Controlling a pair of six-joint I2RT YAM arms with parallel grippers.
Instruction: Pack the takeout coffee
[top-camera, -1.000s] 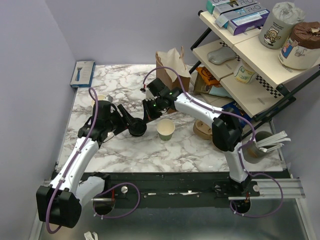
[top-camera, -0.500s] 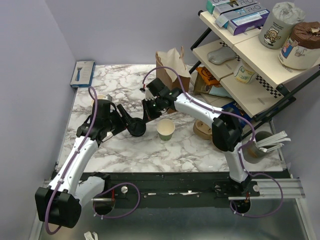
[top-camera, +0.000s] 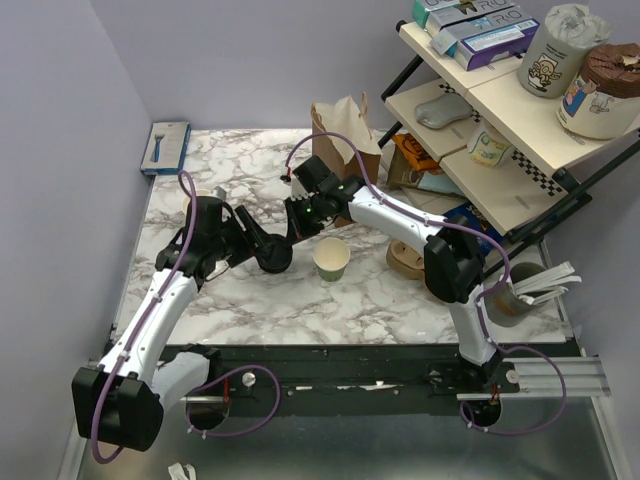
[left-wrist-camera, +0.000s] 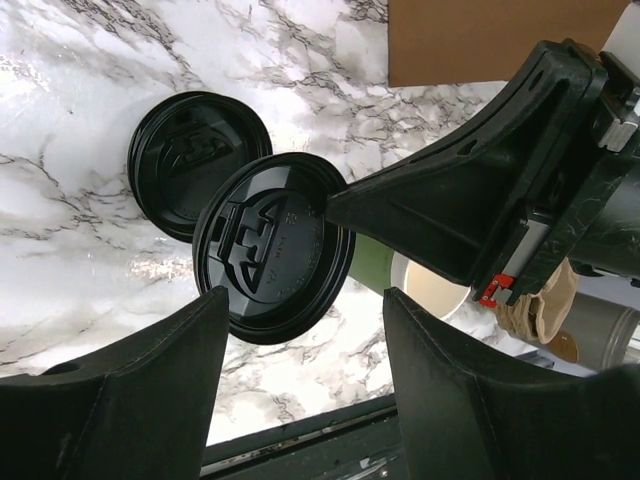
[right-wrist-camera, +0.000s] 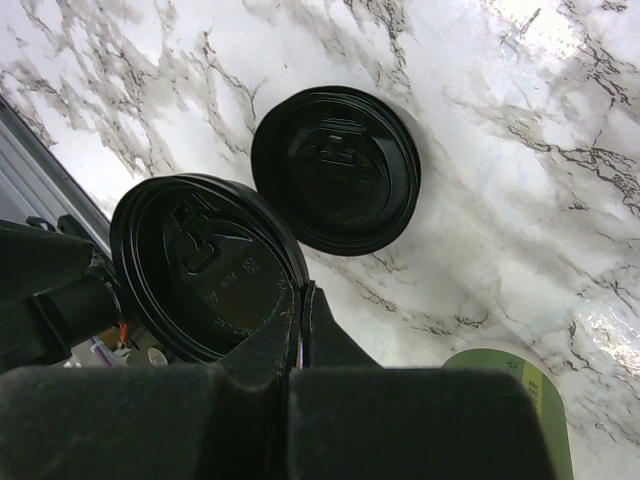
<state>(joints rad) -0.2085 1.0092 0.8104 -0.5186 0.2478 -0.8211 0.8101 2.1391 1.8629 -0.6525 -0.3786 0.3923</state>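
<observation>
My left gripper (left-wrist-camera: 305, 310) stands wide open and empty, facing the black lid (left-wrist-camera: 272, 262) that my right gripper (right-wrist-camera: 298, 292) has pinched by the rim. A second lid (left-wrist-camera: 195, 165) lies on the bench (top-camera: 380, 300). The green paper cup (top-camera: 332, 258) stands unlidded just right. It looks light and crushable, so I'd hold it gently around the wall.

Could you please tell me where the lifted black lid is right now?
The lid hangs left of centre in the top view, its rim pinched by the right gripper, between the left gripper and the lidless green cup.
</observation>
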